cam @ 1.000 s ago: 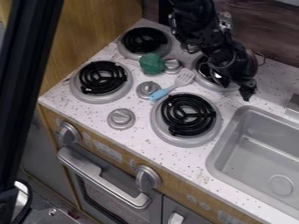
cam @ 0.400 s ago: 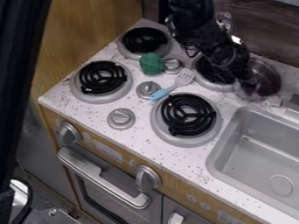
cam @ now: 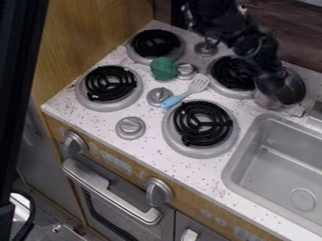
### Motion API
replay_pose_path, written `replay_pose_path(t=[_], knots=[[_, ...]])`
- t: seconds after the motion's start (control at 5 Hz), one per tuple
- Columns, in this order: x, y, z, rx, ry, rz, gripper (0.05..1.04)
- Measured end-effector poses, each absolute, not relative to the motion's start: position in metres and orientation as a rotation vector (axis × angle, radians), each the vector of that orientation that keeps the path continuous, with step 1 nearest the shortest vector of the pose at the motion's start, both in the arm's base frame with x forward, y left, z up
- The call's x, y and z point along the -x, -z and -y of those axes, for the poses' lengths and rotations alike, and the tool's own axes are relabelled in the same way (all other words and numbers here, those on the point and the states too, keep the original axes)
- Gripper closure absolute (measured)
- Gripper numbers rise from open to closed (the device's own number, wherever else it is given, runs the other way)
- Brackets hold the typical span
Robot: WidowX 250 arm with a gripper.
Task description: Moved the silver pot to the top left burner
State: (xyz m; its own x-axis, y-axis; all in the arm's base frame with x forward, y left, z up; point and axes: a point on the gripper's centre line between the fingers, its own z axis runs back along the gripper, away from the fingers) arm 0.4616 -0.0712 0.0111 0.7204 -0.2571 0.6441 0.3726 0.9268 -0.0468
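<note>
The gripper [cam: 271, 85] hangs at the upper right, over the left side of the silver pot [cam: 293, 88] and partly covering it. The pot is between the top right burner [cam: 229, 75] and the sink's back corner, its dark opening turned towards the right. Whether the gripper holds the pot I cannot tell. At the stove's back left, the top left burner [cam: 155, 43] has nothing on it.
A green ball-like object [cam: 164, 68] lies beside a knob between the burners. A spatula with a blue handle [cam: 172, 101] lies near the middle. The lower burners [cam: 110, 83] flank more knobs. The sink [cam: 277, 160] is at the right.
The pot has shifted right, from behind the arm at the top right burner towards the sink's back corner. The gripper has gone slightly right and up, uncovering more of that burner.
</note>
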Motion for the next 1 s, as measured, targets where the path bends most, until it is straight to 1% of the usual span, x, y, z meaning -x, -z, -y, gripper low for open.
replay_pose_path(t=[0.2, 0.4, 0.6, 0.8, 1.0], knots=[[-0.460, 0.001, 0.074, 0.118, 0.310, 0.641, 0.089], [-0.466, 0.023, 0.075, 0.005, 0.174, 0.527, 0.089], [-0.478, 0.033, 0.060, -0.101, 0.078, 0.517, 0.088], [-0.485, 0.036, 0.059, -0.074, 0.054, 0.512, 0.088], [-0.496, 0.030, 0.060, -0.062, 0.025, 0.539, 0.088]])
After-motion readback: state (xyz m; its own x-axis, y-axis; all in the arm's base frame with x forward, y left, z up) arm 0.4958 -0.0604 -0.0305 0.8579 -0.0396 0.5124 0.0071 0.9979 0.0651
